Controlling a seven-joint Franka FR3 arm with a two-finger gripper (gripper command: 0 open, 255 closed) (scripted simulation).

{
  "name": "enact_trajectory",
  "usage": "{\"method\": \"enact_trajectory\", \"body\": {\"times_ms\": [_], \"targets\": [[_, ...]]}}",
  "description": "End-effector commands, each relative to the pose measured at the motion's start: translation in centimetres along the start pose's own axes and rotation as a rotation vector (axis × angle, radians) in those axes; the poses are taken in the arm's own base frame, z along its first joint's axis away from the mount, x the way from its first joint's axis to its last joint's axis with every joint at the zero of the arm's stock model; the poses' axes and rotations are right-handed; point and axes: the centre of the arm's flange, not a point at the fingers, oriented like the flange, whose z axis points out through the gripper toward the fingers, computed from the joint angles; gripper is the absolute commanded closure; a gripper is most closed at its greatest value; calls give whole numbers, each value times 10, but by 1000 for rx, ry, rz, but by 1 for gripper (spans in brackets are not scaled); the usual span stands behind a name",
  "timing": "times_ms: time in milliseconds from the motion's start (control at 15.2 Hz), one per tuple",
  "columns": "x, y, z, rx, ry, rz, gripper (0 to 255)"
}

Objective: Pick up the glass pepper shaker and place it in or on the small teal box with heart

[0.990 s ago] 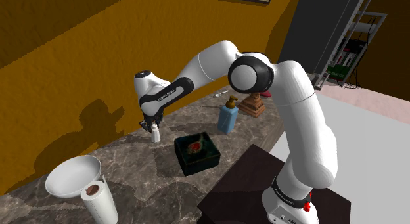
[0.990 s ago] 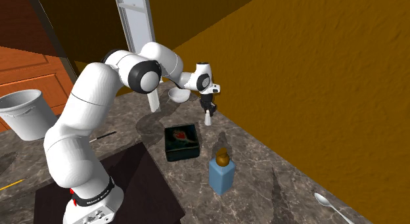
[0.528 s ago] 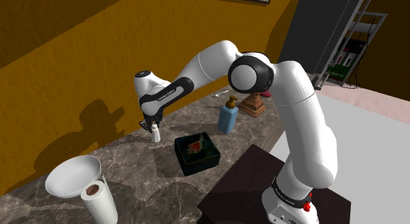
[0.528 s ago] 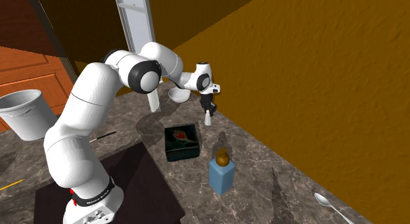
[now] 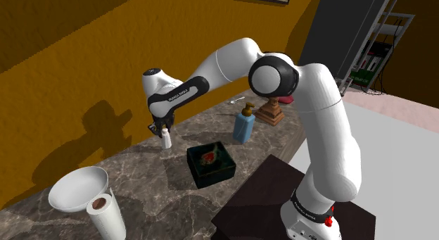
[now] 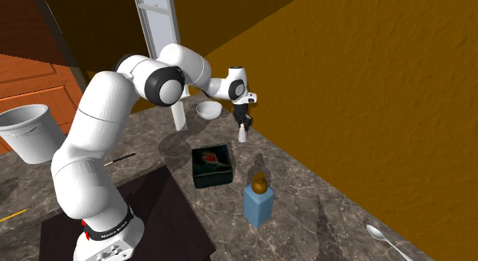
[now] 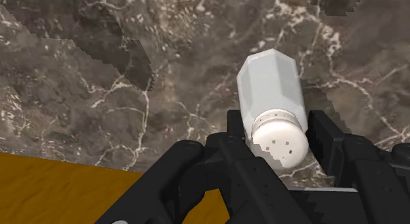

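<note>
Stretching over the dark veined marble counter point(image 5: 151, 186), the white arm with dark joints point(image 5: 320, 126) bends toward the ochre wall point(image 5: 84, 70). A wide white bowl point(image 5: 70, 186) sits at the shoulder view's lower left, its hollow plain white. To the right of it in that view lies the dark square box with a red heart on its top point(image 5: 214, 177), well apart from the all-black two-finger gripper point(image 5: 164, 130). The gripper points down, fingers narrowly parted and clamped on the cap end of the small white faceted pepper shaker point(image 5: 167, 140). The shaker's base appears just clear of the counter, near the wall. Against a second ago, gripper and shaker sit slightly higher.
</note>
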Motion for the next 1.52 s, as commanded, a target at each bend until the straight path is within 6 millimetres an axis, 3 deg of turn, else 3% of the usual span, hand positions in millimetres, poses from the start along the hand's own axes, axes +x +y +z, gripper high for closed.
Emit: {"method": "enact_trajectory", "body": {"times_ms": [0,1452], "targets": [[0,2,-11,0,0,0,255],[6,16,-127,0,0,0,255]]}}
